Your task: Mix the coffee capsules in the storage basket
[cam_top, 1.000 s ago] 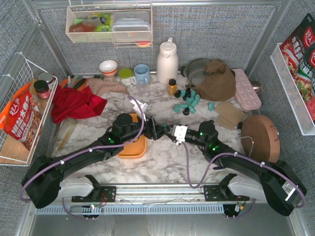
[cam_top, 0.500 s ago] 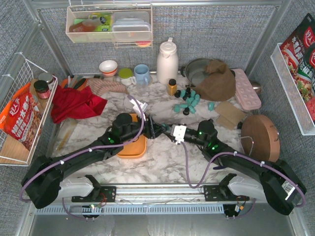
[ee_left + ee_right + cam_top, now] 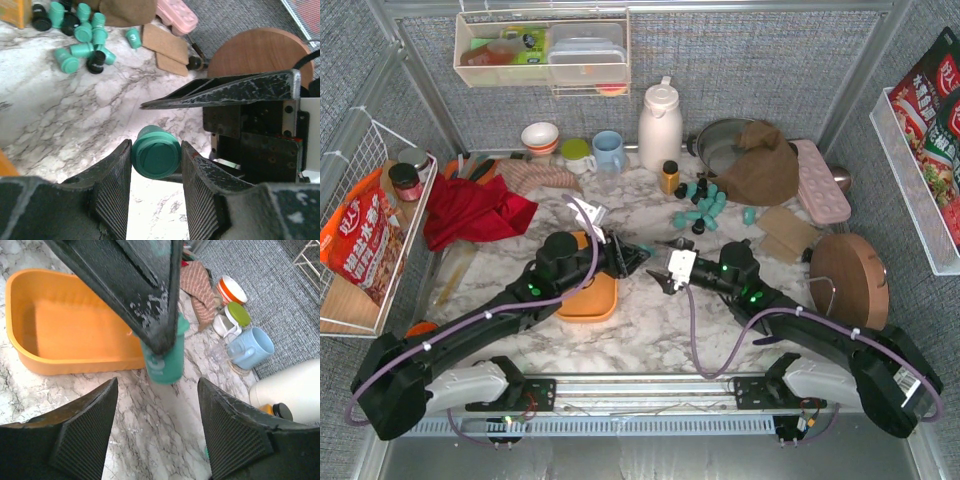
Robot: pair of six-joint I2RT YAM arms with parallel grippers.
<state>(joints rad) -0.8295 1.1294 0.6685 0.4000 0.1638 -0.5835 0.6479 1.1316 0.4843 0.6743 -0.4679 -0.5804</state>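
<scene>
Left gripper [image 3: 156,165] clamps a teal capsule [image 3: 156,157].
It sits between the pads [image 3: 115,195]; the right gripper [image 3: 156,390] has its fingers [image 3: 85,430] apart, just right of it.

Black arms [image 3: 880,385], purple cables [image 3: 692,330], ribbed gripper pads [image 3: 112,200]

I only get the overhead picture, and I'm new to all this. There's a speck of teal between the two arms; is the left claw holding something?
Observer: Yes. The left wrist camera shows the left claw pinching one teal capsule, its round end facing the lens.
Operator: The arm covers the orange basket for me. Anything in it?
Observer: The right wrist camera shows the storage basket; the part of its floor in view is bare.
Operator: And the right claw?
Observer: Its own camera shows the right claw open wide, gripping nothing.
</scene>
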